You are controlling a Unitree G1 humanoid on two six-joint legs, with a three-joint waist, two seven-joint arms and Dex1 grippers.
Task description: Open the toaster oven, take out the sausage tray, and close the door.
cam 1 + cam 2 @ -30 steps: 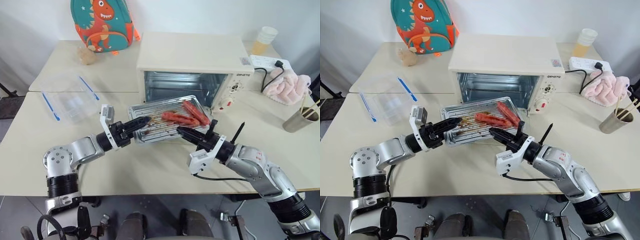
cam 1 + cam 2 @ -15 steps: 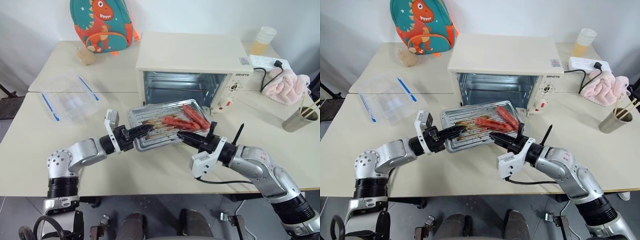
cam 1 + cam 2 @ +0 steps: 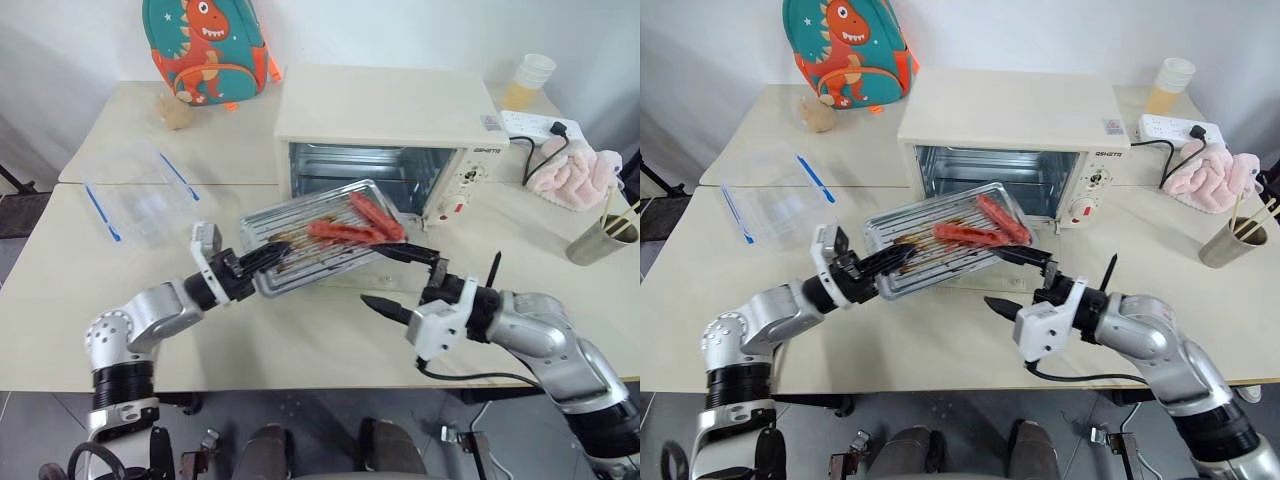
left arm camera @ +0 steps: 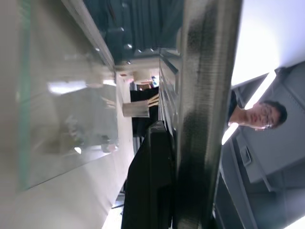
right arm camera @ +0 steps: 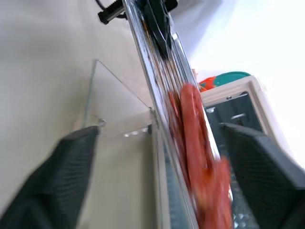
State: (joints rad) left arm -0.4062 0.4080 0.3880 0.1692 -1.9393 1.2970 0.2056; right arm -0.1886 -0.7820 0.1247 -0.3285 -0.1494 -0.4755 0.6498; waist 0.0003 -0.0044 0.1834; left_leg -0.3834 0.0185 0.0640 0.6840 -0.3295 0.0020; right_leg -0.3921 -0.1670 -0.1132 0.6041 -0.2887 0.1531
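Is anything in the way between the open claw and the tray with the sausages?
Nothing visible is. The right gripper hangs open beside the sausage tray, its fingers either side of the tray's near edge, not touching.

Bright, even overhead light, soft shadows on the table [image 3: 330, 330], wrist views close and heavily blurred

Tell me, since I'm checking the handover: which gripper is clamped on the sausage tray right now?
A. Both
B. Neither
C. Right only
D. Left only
D. The left gripper is shut on the near-left rim of the sausage tray, while the right gripper stands wide open, its fingers apart from the tray's edge.
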